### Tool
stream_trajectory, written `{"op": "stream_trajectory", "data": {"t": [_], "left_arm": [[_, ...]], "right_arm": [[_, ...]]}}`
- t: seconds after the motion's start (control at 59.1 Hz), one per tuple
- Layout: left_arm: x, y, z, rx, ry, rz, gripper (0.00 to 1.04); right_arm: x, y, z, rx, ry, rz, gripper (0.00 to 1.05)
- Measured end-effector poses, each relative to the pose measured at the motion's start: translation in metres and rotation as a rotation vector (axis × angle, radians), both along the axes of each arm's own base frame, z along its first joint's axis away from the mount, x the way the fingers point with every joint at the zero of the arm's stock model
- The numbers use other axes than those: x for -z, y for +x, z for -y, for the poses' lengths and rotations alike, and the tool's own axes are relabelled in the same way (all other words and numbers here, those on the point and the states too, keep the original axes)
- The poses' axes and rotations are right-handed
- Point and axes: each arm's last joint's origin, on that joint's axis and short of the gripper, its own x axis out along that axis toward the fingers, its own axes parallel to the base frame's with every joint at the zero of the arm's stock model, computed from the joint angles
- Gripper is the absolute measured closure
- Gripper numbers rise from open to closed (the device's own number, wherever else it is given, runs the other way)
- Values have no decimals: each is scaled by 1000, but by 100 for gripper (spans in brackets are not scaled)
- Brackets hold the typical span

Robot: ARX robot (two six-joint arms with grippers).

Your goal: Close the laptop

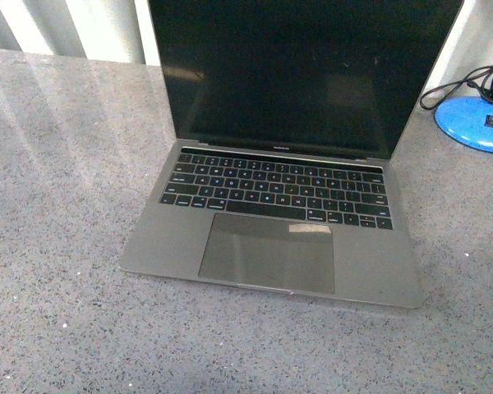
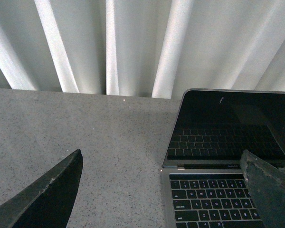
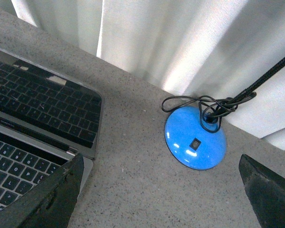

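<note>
While the laptop [image 1: 271, 205] sat open in the middle of the grey table [image 1: 57, 246], its dark screen raised, my left gripper [image 2: 161, 161] and right gripper [image 3: 161, 161] hung above it with jaws wide, holding nothing. A blue lamp base [image 3: 195, 137], its cable seemingly looped on top, stood at the laptop's two o'clock.

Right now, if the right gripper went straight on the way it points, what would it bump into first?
Likely the blue round base, which lies ahead of the open right gripper, or the grey table just before it; depth is unclear. The laptop is off that line.
</note>
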Motion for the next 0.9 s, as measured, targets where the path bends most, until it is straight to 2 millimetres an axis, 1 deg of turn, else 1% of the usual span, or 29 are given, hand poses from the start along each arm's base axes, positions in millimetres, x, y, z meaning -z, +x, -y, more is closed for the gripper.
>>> {"op": "stream_trajectory", "data": {"t": [0.135,0.237,0.508,0.66,0.694,0.711,0.745,0.762,0.779,0.812,0.863,0.897], "left_arm": [[4,17,12,20,2,-12,7],[2,29,20,48,4,-5,7],[-1,57,28,61,21,-4,7],[-10,71,35,87,17,16,7],[-11,73,37,94,19,20,12],[-11,74,38,95,19,21,13],[-12,77,39,98,23,22,20],[-12,78,39,99,23,22,22],[-12,80,41,108,22,23,28],[-12,83,42,115,21,22,33],[-11,87,43,117,21,17,42],[-10,90,44,124,19,14,47]], "right_arm": [[2,12,-10,-26,4,9,10],[4,25,-17,-40,9,12,10],[-4,57,-23,-43,14,27,10],[-10,73,-27,-60,15,38,10],[-10,75,-28,-61,15,37,10],[-10,77,-28,-61,16,37,12],[-11,80,-29,-65,15,38,16],[-11,81,-30,-70,14,39,20],[-12,83,-31,-75,16,39,23],[-12,86,-32,-79,17,37,31],[-12,90,-33,-81,17,36,38],[-13,94,-34,-85,20,35,45]]}}
